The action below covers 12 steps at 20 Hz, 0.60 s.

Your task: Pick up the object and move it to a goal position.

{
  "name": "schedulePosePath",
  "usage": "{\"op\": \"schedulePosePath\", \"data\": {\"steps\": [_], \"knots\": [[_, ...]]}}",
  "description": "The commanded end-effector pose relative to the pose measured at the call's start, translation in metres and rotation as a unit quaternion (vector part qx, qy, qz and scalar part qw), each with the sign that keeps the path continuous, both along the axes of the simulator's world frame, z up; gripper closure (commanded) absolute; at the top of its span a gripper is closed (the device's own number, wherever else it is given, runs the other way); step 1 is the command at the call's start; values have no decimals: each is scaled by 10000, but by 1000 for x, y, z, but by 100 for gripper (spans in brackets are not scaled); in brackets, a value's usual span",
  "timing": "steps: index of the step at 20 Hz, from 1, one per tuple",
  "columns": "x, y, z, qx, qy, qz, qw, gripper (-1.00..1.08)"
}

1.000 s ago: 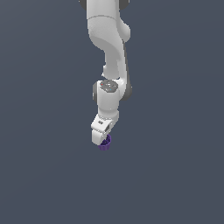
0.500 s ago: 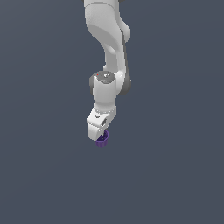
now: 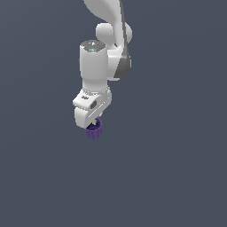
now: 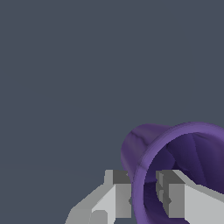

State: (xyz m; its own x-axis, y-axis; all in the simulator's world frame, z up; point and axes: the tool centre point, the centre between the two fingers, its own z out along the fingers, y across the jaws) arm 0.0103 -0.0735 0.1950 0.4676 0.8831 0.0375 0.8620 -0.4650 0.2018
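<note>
End effector (image 4: 144, 199) fingers pinch the cup (image 4: 175, 166) wall, one finger (image 4: 116, 199) outside and one (image 4: 175, 199) inside the open mouth, clamped on it. Seen from the exterior view, the cup (image 3: 94, 129) hangs tilted at about five o'clock under the end effector (image 3: 91, 119). Above, the white arm (image 3: 99, 62) rises toward twelve o'clock against plain grey.
</note>
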Motion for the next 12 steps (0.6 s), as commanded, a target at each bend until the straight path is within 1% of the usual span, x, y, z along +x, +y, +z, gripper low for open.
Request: {"op": "schedulePosePath", "data": {"steps": [1, 12], "knots": [[-4, -10, 31, 4, -11, 7, 10000, 108], [-18, -54, 159, 23, -16, 15, 10000, 108]]}}
